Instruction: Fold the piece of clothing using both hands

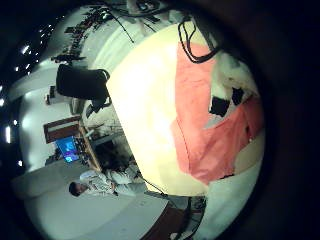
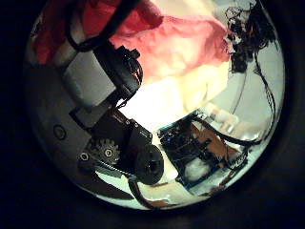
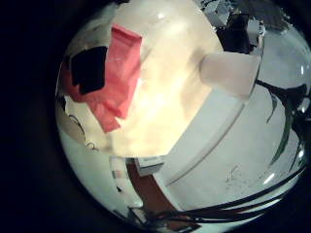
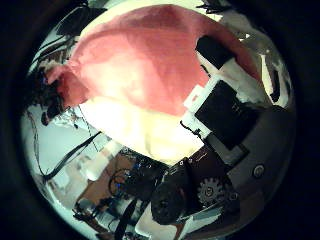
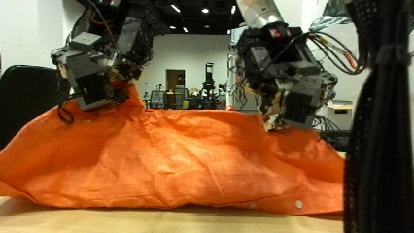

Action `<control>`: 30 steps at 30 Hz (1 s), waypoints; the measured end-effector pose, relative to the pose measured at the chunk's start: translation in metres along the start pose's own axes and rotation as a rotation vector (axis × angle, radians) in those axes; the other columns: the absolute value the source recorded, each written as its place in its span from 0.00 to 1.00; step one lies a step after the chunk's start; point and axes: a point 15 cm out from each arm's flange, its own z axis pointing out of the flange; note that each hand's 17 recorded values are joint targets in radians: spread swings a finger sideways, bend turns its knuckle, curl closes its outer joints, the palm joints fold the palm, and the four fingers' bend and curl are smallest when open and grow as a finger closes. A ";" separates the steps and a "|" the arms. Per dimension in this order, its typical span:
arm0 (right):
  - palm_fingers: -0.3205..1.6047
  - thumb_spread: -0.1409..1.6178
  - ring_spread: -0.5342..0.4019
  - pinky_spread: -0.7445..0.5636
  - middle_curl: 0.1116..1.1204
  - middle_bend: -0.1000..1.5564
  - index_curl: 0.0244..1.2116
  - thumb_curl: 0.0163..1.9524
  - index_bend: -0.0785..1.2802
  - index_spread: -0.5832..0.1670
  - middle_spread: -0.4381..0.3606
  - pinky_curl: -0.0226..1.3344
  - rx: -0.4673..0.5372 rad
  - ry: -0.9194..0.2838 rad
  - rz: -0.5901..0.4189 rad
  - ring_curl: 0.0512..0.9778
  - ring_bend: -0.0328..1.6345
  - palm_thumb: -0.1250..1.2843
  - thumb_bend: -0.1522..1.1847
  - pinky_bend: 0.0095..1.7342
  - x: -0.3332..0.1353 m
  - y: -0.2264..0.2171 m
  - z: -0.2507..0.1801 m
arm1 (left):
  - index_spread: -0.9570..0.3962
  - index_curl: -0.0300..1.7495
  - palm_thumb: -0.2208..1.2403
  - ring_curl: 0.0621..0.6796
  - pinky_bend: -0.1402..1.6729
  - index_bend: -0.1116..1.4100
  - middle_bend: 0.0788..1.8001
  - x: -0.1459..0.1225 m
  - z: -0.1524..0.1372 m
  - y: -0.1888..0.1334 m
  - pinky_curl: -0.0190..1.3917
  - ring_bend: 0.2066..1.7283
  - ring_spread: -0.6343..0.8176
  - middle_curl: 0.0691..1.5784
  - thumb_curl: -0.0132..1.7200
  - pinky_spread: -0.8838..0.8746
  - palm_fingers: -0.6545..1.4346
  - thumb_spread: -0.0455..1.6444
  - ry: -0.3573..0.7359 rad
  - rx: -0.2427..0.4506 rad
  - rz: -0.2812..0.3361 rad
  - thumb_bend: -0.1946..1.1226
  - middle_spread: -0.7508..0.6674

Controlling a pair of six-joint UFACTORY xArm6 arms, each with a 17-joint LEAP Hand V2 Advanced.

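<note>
Above the worktop [image 5: 78,218], left hand [image 5: 97,68] and right hand [image 5: 292,83] each pinch the orange garment's [image 5: 182,155] upper edge, raising it to fold, while its lower edge rests below.

left robot hand [image 5: 98,76]: fingertips hidden behind the raised edge of the orange garment [image 5: 168,160] | right robot hand [image 5: 288,85]: fingertips likewise buried in cloth, grip unclear | garment: far side unseen, right end cut off by a dark post | desk [image 5: 78,218]: large parts bare
</note>
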 end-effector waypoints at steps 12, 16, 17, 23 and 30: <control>0.58 0.83 0.29 0.31 0.65 0.72 0.74 0.32 0.50 0.33 0.35 0.76 0.116 -0.013 0.156 0.80 0.82 0.69 0.11 0.65 0.029 -0.081 0.061 | 0.48 0.43 0.61 0.64 0.72 0.16 0.35 -0.011 0.054 -0.101 0.39 0.51 0.13 0.31 0.45 0.14 0.49 0.79 -0.003 0.066 -0.117 0.22 0.24; 0.41 0.88 0.27 0.23 0.62 0.65 0.63 0.28 0.23 0.32 0.35 0.70 0.147 -0.020 0.189 0.75 0.84 0.67 0.11 0.62 0.042 -0.088 0.061 | 0.60 0.39 0.56 0.61 0.68 0.18 0.22 -0.027 0.056 -0.123 0.38 0.47 0.27 0.26 0.39 0.20 0.36 0.78 0.017 0.143 -0.191 0.16 0.41; 0.31 0.90 0.27 0.23 0.60 0.60 0.61 0.26 0.21 0.31 0.36 0.68 0.176 -0.020 0.192 0.73 0.80 0.65 0.10 0.59 0.045 -0.093 0.057 | 0.62 0.38 0.55 0.59 0.67 0.18 0.20 -0.031 0.054 -0.130 0.37 0.46 0.31 0.25 0.37 0.21 0.35 0.78 0.030 0.176 -0.209 0.15 0.45; 0.13 0.92 0.51 0.55 0.46 0.45 0.50 0.20 0.28 0.23 0.45 0.59 0.278 -0.027 0.242 0.52 0.49 0.55 0.10 0.41 0.081 -0.083 0.016 | 0.73 0.34 0.49 0.44 0.47 0.20 0.13 -0.050 0.042 -0.133 0.29 0.34 0.56 0.20 0.29 0.46 0.26 0.79 0.101 0.251 -0.290 0.13 0.66; 0.18 0.93 0.66 0.78 0.36 0.38 0.42 0.16 0.28 0.24 0.47 0.45 0.296 -0.021 0.220 0.38 0.38 0.50 0.11 0.25 0.101 -0.022 -0.012 | 0.78 0.28 0.41 0.34 0.39 0.17 0.07 -0.084 0.016 -0.097 0.24 0.25 0.71 0.17 0.22 0.66 0.28 0.78 0.094 0.290 -0.336 0.13 0.75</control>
